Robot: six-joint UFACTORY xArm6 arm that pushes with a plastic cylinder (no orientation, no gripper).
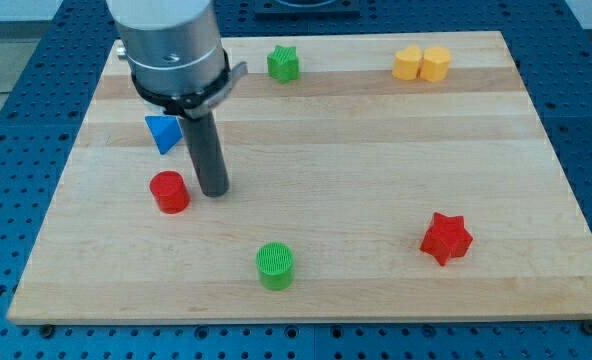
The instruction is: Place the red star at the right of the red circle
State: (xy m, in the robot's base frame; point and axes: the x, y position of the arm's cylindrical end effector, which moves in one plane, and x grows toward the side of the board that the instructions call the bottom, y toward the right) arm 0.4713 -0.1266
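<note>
The red star lies on the wooden board at the view's lower right. The red circle, a short cylinder, stands at the view's left. My tip rests on the board just right of the red circle, a small gap between them. The red star is far to the right of my tip.
A blue triangle lies above the red circle, partly behind the arm. A green cylinder stands near the bottom edge. A green star sits at the top. Two yellow blocks touch at the top right. The wooden board lies on a blue perforated table.
</note>
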